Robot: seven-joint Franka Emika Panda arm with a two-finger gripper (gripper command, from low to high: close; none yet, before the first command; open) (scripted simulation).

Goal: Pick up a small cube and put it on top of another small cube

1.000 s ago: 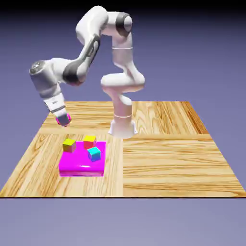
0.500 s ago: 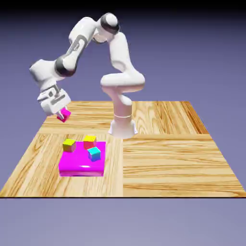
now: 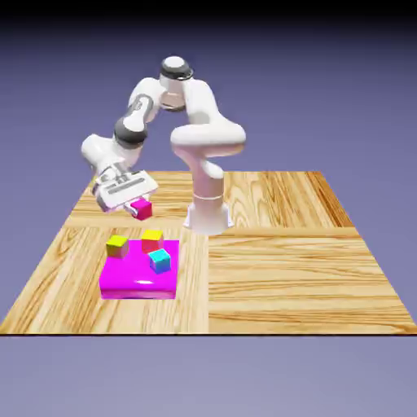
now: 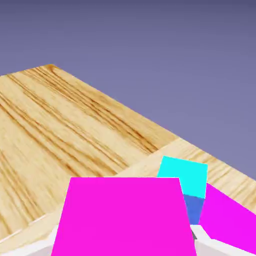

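Now, step: carry phase; pick looks done, place not yet done.
Gripper: gripper (image 3: 140,207) clamped on the small cube (image 3: 142,209), fingers pinching it from both sides; in hand view the cube's magenta face (image 4: 122,215) fills the bottom, hiding the tips.
Cube posn: held in the air, clear of the table (image 3: 285,244), behind and above the magenta block (image 3: 137,281) as seen in ext. view, touching nothing else.
Block: flat magenta slab, near the table's ext.-view left; carries three little cubes.
Targets on block: yellow-top cube (image 3: 117,245) at back left corner, red-front cube (image 3: 151,239) at back middle, cyan-top cube (image 3: 160,261) nearer block centre. Cyan one also shows in hand view (image 4: 183,176), just past the held cube.
Which target: can't tell yet; red-front is nearest the gripper.
Next move needs: bring hand over one cube on the block, square the held cube's faces to it, lower till bottom meets top, then let go.
Risk (judgement): tops are small, cubes sit near each other; off-centre drop or a nudged neighbour likely spoils the stack.
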